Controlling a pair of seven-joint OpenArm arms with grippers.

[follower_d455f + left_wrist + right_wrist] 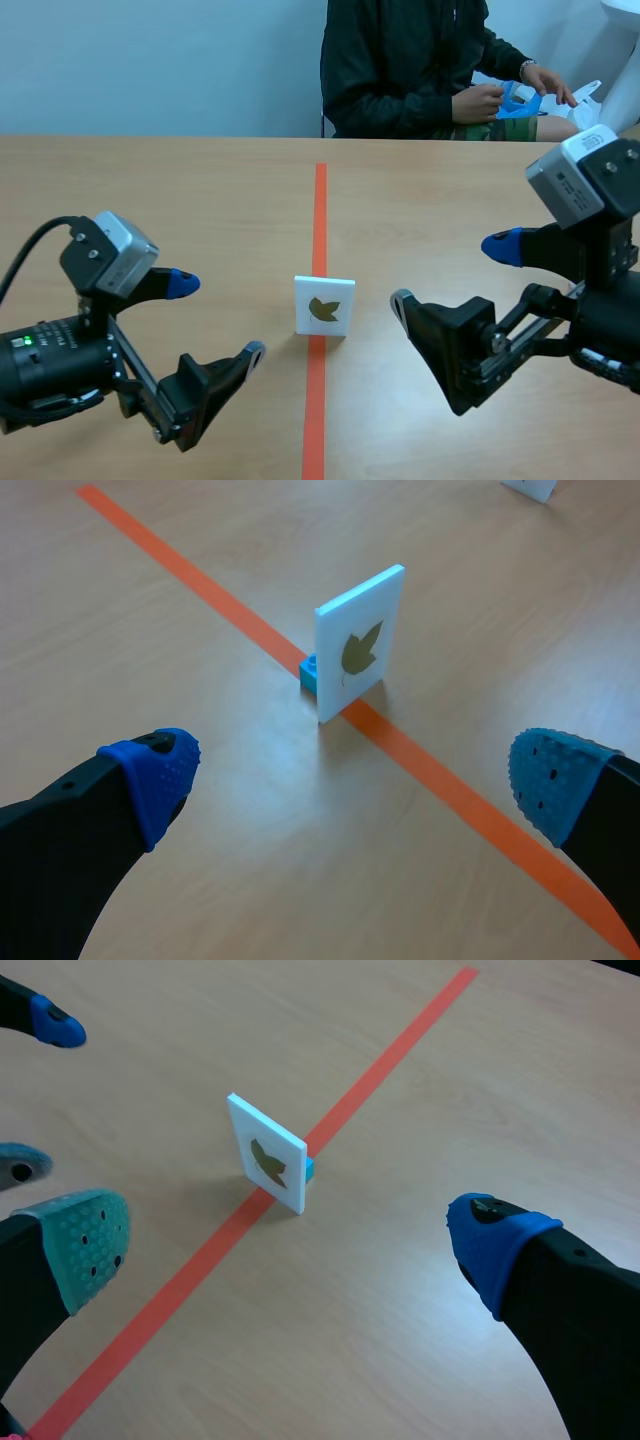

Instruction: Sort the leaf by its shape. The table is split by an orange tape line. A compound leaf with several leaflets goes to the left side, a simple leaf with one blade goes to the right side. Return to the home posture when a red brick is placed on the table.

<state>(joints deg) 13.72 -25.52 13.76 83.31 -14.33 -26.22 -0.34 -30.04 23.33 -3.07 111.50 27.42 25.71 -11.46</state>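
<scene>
Leaf card [324, 306] upright on tape line [320, 200], ahead of parted fingers [183, 284]

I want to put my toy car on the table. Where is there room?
The table is bare on both sides of the tape line, between the leaf card and the person. It is crowded near the card, where the left gripper and right gripper flank it.

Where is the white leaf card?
In the scene view, the leaf card stands upright on the orange tape line, between the left gripper and right gripper.
</scene>
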